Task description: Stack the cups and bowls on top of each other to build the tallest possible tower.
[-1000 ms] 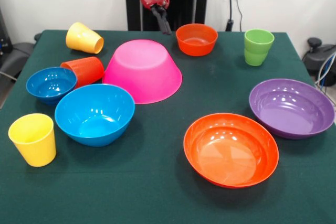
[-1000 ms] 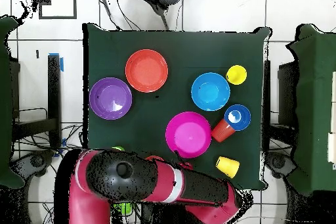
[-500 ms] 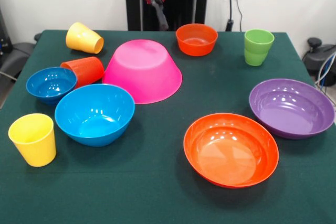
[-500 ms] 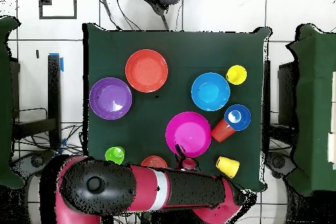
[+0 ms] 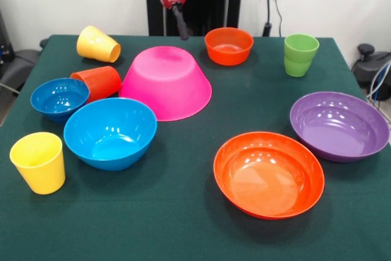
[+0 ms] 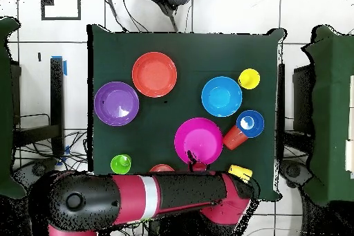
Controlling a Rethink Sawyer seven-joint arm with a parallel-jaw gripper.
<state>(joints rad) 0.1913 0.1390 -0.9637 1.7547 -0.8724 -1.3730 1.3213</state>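
The bench [image 5: 183, 236] is the biggest thing here, with a dark green cloth on it. A white wall stands behind it, and the floor around it has pale tiles.

The big pink bowl [image 5: 166, 82] lies upside down, and everything else is told from it. The wide purple bowl [image 5: 339, 125] sits well apart to its right. The wide orange bowl [image 5: 269, 173] sits in front and to the right. The medium blue bowl [image 5: 110, 132] is just in front on the left, and the small blue bowl [image 5: 59, 98] is farther left. The small orange bowl [image 5: 229, 45] is behind and to the right.

The orange-red cup [image 5: 98, 82] lies on its side, touching the pink bowl's left edge. One yellow cup [image 5: 98, 44] lies tipped over behind it. The other yellow cup [image 5: 38, 162] stands far in front on the left. The green cup [image 5: 300, 54] stands far right.

The claw [image 5: 181, 30] hangs just behind the pink bowl. I cannot tell how the claw is set.

No tower is built yet. I think the pink bowl is the base, and next the claw must pick something to put on it.
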